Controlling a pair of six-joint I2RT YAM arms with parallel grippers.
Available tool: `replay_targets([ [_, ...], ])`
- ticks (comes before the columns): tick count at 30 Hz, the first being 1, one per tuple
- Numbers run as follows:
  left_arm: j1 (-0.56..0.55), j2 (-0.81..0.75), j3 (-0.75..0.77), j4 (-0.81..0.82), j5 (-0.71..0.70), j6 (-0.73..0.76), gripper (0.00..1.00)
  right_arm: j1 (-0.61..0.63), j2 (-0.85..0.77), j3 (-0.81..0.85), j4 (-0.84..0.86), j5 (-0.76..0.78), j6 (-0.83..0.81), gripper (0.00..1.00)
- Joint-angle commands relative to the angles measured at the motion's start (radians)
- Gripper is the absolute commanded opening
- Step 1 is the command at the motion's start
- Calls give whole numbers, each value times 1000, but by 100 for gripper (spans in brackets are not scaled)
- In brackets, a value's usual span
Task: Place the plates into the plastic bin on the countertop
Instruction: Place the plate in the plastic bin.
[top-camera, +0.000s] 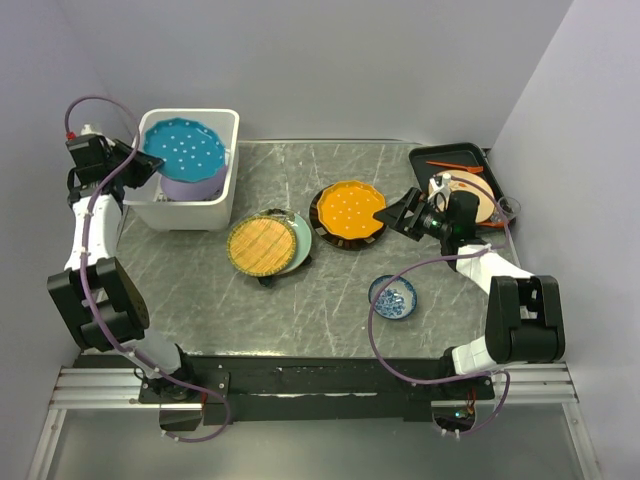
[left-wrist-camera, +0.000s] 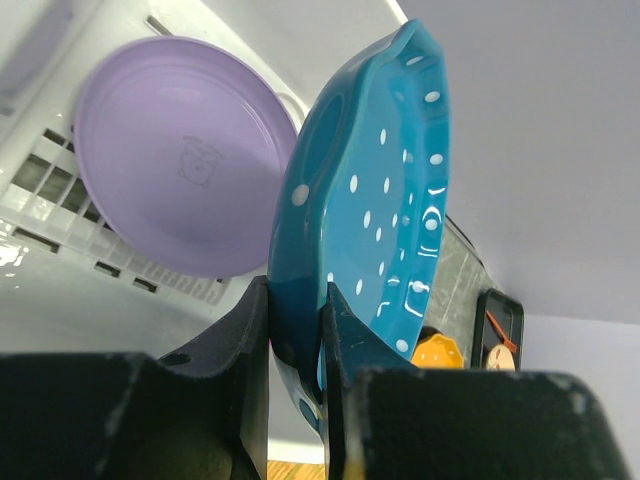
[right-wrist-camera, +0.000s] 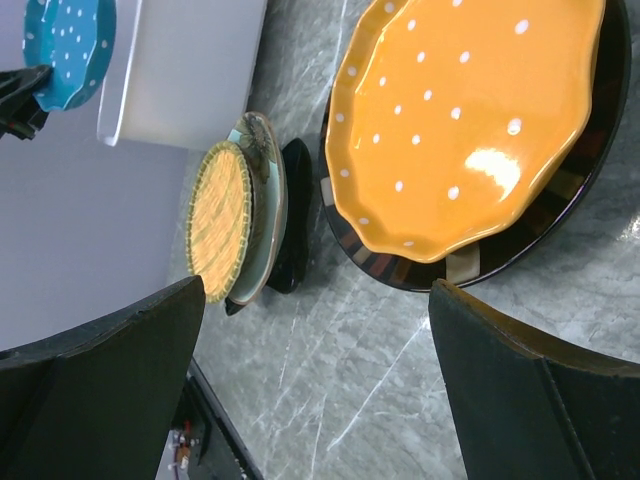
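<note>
1. Your left claw (left-wrist-camera: 295, 310) was clamped on the rim of the teal plate (left-wrist-camera: 380, 200), holding it on edge over the plastic bin (top-camera: 229, 190). It had not let go.
2. Just beyond that claw's fingers, the lavender plate (left-wrist-camera: 170, 160) already lay inside the bin. So one plate looked done and a second nearly so.
3. Your right claw (top-camera: 398, 215) stood with its fingers apart, gripping nothing. Directly ahead of it, the orange dotted plate (right-wrist-camera: 470, 120) rested on the dark brown plate (right-wrist-camera: 545, 240).
4. Farther ahead of that claw, the yellow woven plate (right-wrist-camera: 218, 220) sat on the pale green floral plate (right-wrist-camera: 265, 180), with a dark plate (right-wrist-camera: 297, 215) beneath. By my count, at least six plates remained outside the bin.
5. The countertop (top-camera: 300, 320) was grey marble-look with thin white veins. A small blue-and-white dish (top-camera: 393, 297) lay near the right claw. A black tray (top-camera: 450, 153) and a tan plate (top-camera: 478, 195) were behind its wrist. Plain pale walls (top-camera: 350, 60) closed in the sides.
</note>
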Motion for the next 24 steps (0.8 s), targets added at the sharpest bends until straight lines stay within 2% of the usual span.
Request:
replay_targets([
  [1, 29, -62, 65, 134, 41, -36, 1, 0, 10, 15, 5, -8, -19, 100],
  [14, 35, 20, 50, 157, 33, -65, 1, 2, 16, 12, 8, -7, -13, 100],
  [24, -2, 143, 158, 65, -20, -15, 1, 2, 25, 6, 10, -4, -15, 100],
])
